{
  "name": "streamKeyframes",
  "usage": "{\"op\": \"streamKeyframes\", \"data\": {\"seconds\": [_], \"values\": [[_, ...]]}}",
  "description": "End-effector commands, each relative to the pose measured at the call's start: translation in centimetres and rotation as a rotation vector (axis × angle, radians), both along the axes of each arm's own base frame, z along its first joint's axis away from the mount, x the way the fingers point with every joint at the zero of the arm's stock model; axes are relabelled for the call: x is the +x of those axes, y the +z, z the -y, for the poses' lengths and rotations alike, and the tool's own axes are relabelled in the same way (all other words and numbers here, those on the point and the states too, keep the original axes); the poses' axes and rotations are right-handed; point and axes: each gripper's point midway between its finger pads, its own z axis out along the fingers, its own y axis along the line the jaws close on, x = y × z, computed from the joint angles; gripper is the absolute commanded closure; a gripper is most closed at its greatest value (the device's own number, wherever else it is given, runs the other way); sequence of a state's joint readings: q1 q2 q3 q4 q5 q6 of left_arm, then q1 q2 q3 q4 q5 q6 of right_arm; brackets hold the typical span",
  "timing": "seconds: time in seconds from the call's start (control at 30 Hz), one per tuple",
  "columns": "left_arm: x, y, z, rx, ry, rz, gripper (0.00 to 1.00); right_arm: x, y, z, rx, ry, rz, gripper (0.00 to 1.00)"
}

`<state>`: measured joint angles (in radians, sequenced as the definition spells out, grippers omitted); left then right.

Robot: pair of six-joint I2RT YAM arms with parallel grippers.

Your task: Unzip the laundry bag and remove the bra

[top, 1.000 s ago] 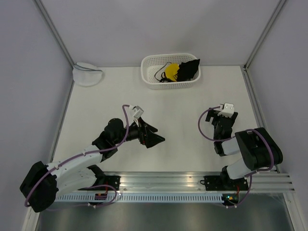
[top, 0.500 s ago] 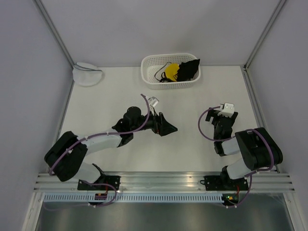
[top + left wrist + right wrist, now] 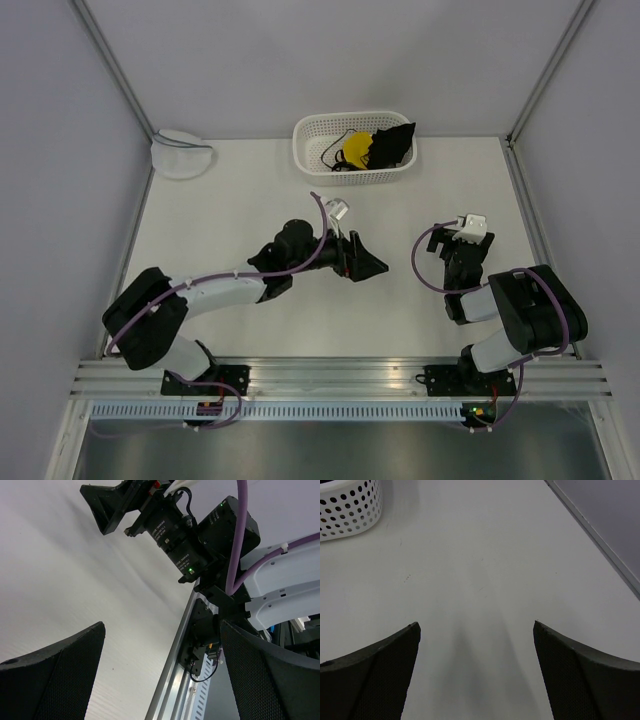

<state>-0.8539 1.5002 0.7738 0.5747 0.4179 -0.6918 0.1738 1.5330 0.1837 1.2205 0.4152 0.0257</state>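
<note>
The laundry bag (image 3: 182, 153), a small round white mesh pouch, lies at the table's far left corner against the wall. The bra (image 3: 372, 147), yellow cups with black fabric and straps, lies inside the white perforated basket (image 3: 310, 160). My left gripper (image 3: 376, 266) is open and empty over the table's middle, pointing right toward the right arm; its wrist view (image 3: 160, 680) shows bare table and the front rail between its fingers. My right gripper (image 3: 458, 243) is open and empty, the arm folded at the right. Its wrist view (image 3: 477, 675) shows bare table.
The basket stands at the back centre, and its corner shows in the right wrist view (image 3: 347, 510). The right arm's gripper (image 3: 107, 507) appears at the top of the left wrist view. An aluminium rail (image 3: 350, 375) runs along the near edge. Grey walls enclose the table.
My left arm has swung to the right across the table, carrying its open gripper from left of centre to the middle. The right arm has not moved.
</note>
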Motion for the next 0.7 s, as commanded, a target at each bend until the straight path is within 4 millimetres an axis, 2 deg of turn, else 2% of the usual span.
{"op": "streamKeyframes", "data": {"seconds": [0.0, 0.23, 0.3, 0.33, 0.5, 0.67], "values": [[0.3, 2.2, -0.7, -0.027, 0.054, 0.056, 0.0, 0.9, 1.9, -0.3, 0.022, 0.011, 0.077, 0.02], [-0.4, 1.6, -2.8, 0.018, 0.079, 0.124, 0.0, 0.9, 2.0, -0.3, 0.023, 0.012, 0.079, 0.02], [-0.1, 2.1, -3.5, 0.025, 0.112, 0.151, 0.0, 0.9, 2.0, -0.3, 0.022, 0.012, 0.077, 0.02], [-0.1, 1.6, -3.9, 0.045, 0.121, 0.149, 0.0, 0.9, 2.0, -0.3, 0.023, 0.012, 0.079, 0.02], [0.2, 1.7, -5.5, 0.068, 0.181, 0.2, 0.0, 0.9, 2.0, -0.3, 0.021, 0.011, 0.078, 0.02], [0.4, 0.7, -7.1, 0.122, 0.238, 0.211, 0.0, 0.9, 2.0, -0.3, 0.022, 0.011, 0.079, 0.02]]}}
